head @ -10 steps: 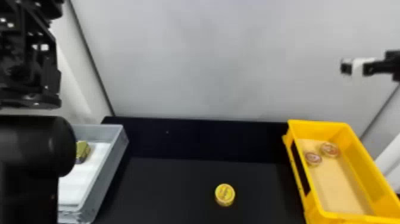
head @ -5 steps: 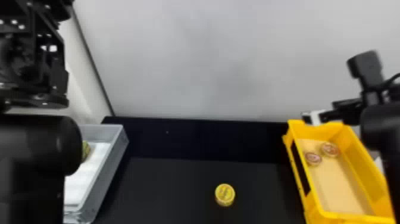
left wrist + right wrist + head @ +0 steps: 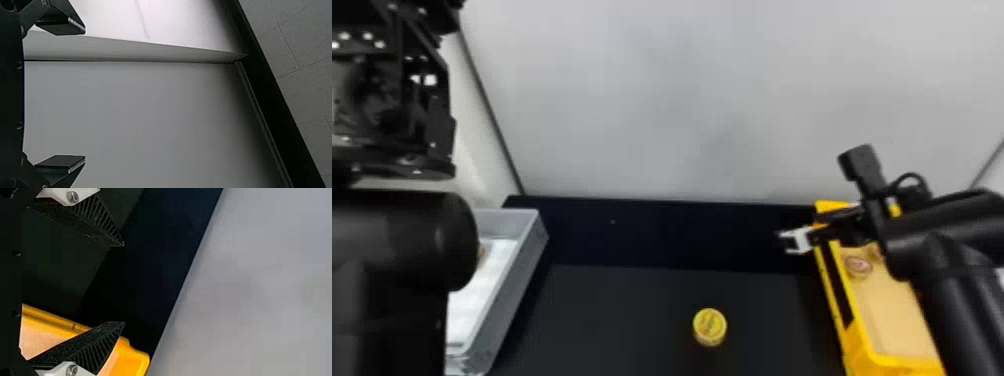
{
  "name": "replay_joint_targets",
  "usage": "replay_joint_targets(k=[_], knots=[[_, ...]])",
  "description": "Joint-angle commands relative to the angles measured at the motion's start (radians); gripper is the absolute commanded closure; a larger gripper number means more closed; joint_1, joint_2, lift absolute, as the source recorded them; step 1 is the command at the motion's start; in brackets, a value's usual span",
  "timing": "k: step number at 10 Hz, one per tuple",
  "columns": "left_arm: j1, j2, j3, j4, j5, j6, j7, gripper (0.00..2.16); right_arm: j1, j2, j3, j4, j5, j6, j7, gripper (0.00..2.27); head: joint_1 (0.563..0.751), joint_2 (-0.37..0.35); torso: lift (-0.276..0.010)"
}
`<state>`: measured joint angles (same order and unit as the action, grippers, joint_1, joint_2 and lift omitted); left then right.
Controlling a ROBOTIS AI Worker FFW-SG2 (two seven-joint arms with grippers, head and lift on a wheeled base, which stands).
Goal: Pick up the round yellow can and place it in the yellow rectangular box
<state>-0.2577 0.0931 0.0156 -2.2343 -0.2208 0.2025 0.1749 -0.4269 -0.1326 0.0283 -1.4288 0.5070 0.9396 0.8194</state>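
The round yellow can [image 3: 709, 326] stands by itself on the black table in the head view. To its right is the yellow rectangular box [image 3: 874, 350], partly covered by the right arm. My right gripper [image 3: 784, 240] is over the box's left wall toward the back, behind and to the right of the can. In the right wrist view my right gripper [image 3: 124, 284] is open with nothing between its fingers, and a corner of the yellow box [image 3: 135, 358] lies beyond one finger. My left gripper [image 3: 85, 94] is open and holds nothing; the left arm is parked at the head view's left edge.
A grey tray [image 3: 524, 272] with a white bottom stands at the left, partly behind the left arm. A round tin [image 3: 858, 266] lies inside the yellow box. Behind the black table [image 3: 612, 310] rises a pale grey wall [image 3: 682, 100].
The right arm has come in from the right edge, its gripper moving left and lower across the yellow box. The left arm has shifted slightly rightward. The can has stayed put.
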Motion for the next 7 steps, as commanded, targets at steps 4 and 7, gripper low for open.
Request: replay_joint_targets(k=[4, 7], knots=[[0.002, -0.009, 0.001, 0.013, 0.003, -0.021, 0.002, 0.12, -0.053, 0.011, 0.154, 0.323, -0.145, -0.271, 0.04, 0.06, 0.663, 0.054, -0.01], [0.002, -0.01, 0.0, 0.018, 0.003, -0.028, 0.002, 0.13, -0.056, 0.021, 0.222, 0.401, -0.189, -0.372, 0.04, 0.07, 0.663, 0.054, -0.01]])
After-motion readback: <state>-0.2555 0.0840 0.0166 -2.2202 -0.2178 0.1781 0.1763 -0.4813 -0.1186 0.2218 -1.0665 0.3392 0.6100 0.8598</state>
